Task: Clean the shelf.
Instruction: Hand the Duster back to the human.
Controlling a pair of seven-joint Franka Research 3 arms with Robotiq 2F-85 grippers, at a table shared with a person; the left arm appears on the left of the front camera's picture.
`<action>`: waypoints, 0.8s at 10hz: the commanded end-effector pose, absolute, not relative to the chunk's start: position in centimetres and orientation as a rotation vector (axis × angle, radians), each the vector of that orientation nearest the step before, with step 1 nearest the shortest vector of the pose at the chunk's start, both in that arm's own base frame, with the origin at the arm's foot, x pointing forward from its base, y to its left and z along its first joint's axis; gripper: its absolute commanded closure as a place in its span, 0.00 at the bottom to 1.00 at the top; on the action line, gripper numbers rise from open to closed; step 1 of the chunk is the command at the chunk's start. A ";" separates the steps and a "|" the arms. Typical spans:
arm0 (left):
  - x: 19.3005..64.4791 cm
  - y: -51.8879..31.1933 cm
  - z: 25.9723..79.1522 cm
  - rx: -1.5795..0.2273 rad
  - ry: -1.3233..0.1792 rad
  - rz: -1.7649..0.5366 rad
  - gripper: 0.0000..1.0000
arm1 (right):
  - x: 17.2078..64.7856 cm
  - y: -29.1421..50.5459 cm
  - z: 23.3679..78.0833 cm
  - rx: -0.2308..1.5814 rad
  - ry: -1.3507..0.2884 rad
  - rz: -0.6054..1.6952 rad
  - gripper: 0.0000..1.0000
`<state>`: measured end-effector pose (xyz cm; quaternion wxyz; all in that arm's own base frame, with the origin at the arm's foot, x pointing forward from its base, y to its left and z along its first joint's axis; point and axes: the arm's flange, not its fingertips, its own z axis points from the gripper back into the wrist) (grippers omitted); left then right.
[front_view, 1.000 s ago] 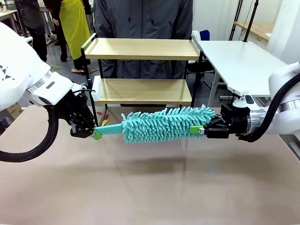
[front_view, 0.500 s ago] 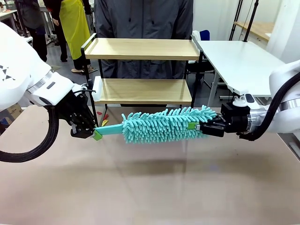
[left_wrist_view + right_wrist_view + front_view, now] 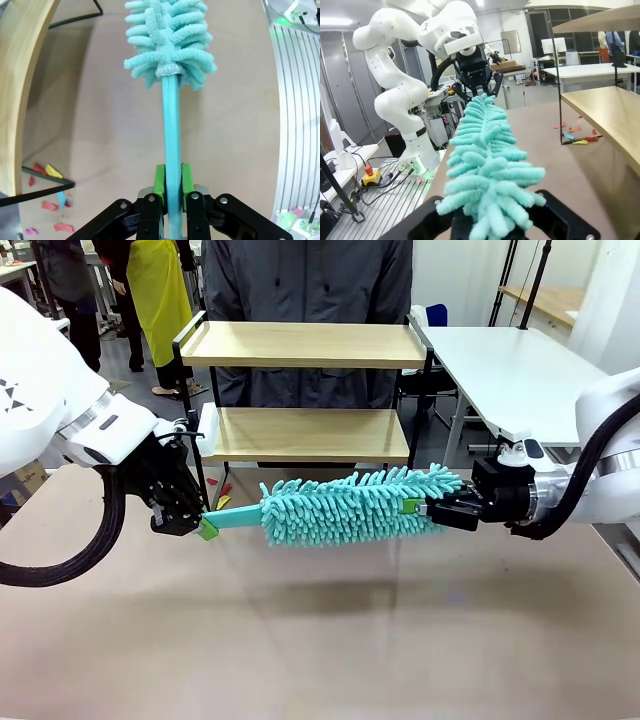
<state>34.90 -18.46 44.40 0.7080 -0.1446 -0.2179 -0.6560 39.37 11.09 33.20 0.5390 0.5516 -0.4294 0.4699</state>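
The shelf point(image 3: 305, 345) stands at the table's far side, two wooden boards in a black frame. In front of it a teal fluffy duster point(image 3: 345, 508) hangs level above the table between both arms. My left gripper point(image 3: 205, 525) holds the end of its teal handle point(image 3: 171, 125); in the left wrist view the green pads point(image 3: 160, 180) press on both sides of it. My right gripper point(image 3: 420, 508) is shut on the fluffy tip, and the duster's strands point(image 3: 485, 150) cover its fingers in the right wrist view.
A person point(image 3: 305, 280) stands right behind the shelf. Coloured paper scraps point(image 3: 47, 172) lie on the table under the shelf's lower board point(image 3: 605, 110). A white table point(image 3: 510, 370) adjoins at the back right. Open tabletop lies in front of the duster.
My right gripper has shut on the duster's fluffy tip. The left gripper and the duster have stayed in place.
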 end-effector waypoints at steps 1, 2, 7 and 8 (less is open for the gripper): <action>34.9 -18.1 44.7 -0.349 -0.529 -1.435 0.29 | 39.4 11.2 33.3 1.305 -1.025 1.127 1.00; 34.5 -17.3 45.4 -0.394 -0.605 -1.389 0.00 | 39.4 11.2 33.3 1.305 -1.025 1.127 1.00; 31.3 -8.0 46.8 -0.546 -0.915 -1.263 0.00 | 39.4 11.2 33.3 1.305 -1.025 1.127 1.00; 30.5 -5.8 46.1 -0.560 -0.946 -1.250 0.00 | 39.4 11.2 33.3 1.305 -1.025 1.127 1.00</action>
